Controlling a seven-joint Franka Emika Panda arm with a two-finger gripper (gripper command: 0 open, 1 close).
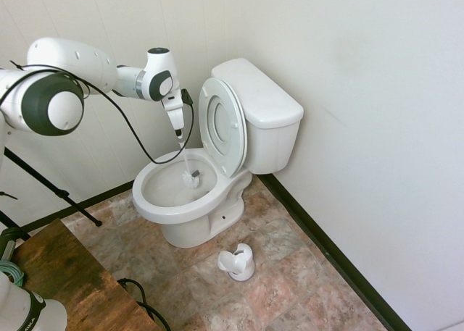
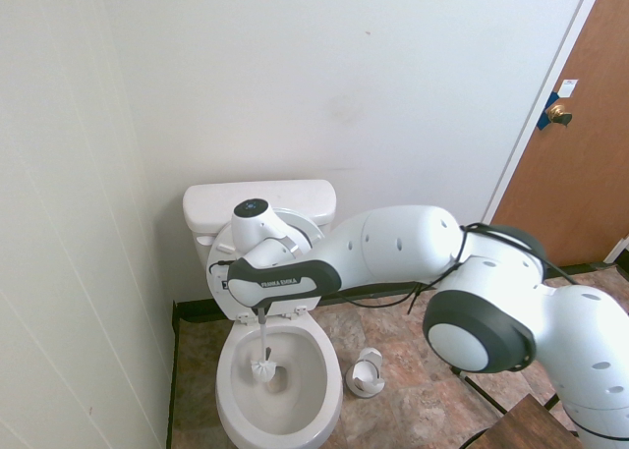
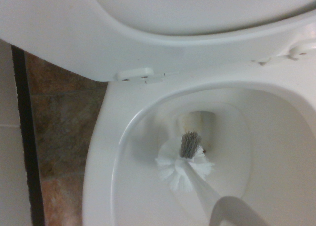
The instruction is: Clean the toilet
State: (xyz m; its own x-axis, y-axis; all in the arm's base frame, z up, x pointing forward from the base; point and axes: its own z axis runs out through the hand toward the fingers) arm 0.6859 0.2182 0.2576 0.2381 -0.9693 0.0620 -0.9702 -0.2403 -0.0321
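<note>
The toilet (image 1: 264, 114) is glossy white all over; the brush (image 1: 191, 177) in its bowl has white bristles with a grey core; the brush holder (image 1: 238, 262) is white; the floor (image 1: 290, 273) is mottled brown and tan tile; the walls (image 1: 362, 92) are off-white with a black baseboard (image 1: 326, 248); the door (image 2: 580, 125) is brown.

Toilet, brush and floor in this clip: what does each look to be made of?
The toilet: glazed ceramic by its look, glossy white with soft reflections. The brush: likely plastic, with a smooth white handle and fine white and grey bristles. The floor: mottled brown squares with pale joints, stone-look tile or vinyl; the pictures leave it open.
</note>
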